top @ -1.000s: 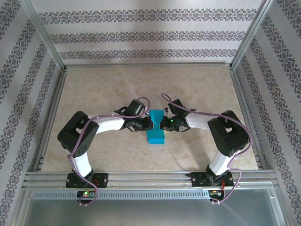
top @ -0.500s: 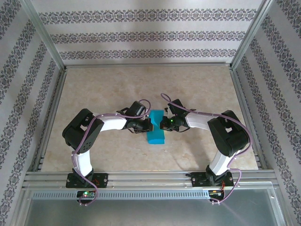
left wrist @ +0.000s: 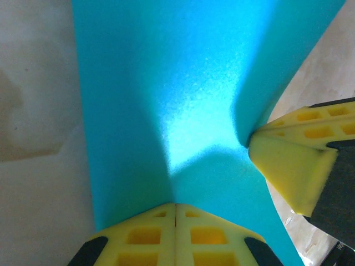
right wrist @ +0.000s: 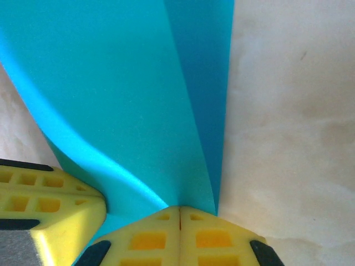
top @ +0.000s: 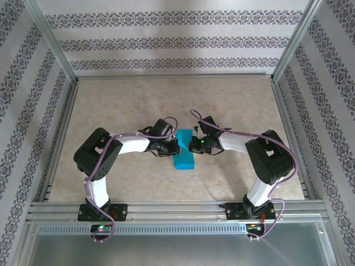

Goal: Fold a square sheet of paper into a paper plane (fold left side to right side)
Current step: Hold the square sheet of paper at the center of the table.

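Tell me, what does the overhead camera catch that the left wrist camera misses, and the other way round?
Overhead adds: the arms bent toward each other, the table, the patterned walls, and the paper's narrow folded outline.
Left wrist adds: a close look at the left gripper's yellow pads shut together on the paper's edge, and a soft bend in the sheet.
Both: the teal paper, pinched on one side by the left gripper and on the other by the right gripper.
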Tool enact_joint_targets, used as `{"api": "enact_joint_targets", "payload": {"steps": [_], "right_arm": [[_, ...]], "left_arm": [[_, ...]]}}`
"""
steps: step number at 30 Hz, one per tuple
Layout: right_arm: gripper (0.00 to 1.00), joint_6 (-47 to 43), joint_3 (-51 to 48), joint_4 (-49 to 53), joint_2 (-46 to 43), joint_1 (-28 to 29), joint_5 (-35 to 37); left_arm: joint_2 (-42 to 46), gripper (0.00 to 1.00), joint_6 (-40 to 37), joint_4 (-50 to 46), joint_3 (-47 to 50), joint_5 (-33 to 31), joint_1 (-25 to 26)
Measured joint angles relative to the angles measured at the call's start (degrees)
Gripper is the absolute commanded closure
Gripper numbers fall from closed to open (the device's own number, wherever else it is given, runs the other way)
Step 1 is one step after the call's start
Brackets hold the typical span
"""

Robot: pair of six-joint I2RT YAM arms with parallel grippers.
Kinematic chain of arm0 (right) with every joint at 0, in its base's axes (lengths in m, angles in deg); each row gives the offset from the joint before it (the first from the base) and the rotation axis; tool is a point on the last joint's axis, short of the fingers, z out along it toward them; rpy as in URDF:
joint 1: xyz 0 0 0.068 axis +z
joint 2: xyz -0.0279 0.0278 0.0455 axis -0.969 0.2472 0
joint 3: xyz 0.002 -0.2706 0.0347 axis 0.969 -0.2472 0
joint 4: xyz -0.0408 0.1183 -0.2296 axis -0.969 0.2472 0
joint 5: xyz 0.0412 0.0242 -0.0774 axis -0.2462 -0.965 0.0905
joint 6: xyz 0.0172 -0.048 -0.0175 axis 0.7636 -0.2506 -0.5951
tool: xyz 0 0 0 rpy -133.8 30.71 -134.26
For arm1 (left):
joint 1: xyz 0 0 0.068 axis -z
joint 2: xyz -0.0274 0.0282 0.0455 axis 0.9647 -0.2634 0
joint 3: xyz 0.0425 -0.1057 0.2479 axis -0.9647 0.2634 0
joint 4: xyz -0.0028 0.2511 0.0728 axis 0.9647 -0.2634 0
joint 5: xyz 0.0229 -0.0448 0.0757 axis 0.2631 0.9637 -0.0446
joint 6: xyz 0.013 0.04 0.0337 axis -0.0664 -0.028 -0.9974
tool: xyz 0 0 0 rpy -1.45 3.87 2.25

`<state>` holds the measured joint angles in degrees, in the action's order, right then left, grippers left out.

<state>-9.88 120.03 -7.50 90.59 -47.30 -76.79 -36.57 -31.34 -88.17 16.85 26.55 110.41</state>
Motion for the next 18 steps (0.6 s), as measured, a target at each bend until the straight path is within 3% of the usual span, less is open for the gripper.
{"api": "enact_joint_targets", "payload": {"steps": [18], "right_arm": [[1.00,4.11,4.42,-9.53,5.38,1.44,-5.16]], "left_arm": [[-0.31,0.93,0.00,-0.35,-0.46,0.02,0.00]]}}
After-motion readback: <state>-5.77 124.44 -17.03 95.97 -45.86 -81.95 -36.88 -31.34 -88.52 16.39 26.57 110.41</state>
